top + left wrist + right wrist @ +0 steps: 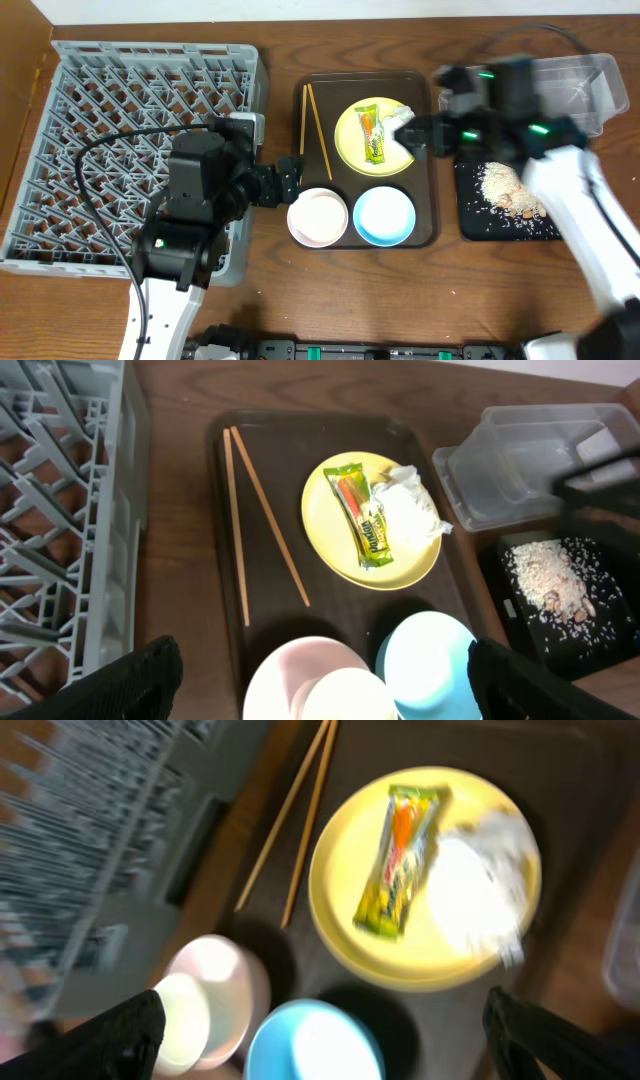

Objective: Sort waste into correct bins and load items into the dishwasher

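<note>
My right wrist view is smeared with blur, the tissue (480,885) a white streak. From the left wrist, the pink bowl (295,672) and blue bowl (430,663) run off the bottom edge.

Bare brown serving tray (330,610) floor between thin wooden chopsticks (270,517) and round pale yellow plate (325,520), pinkish-white bowl (300,680) and light blue bowl (430,660) crowding the tray's near end

Black-jointed arms (195,200), white forearm shells (588,222), green lights (487,74), black cable (84,155)
</note>
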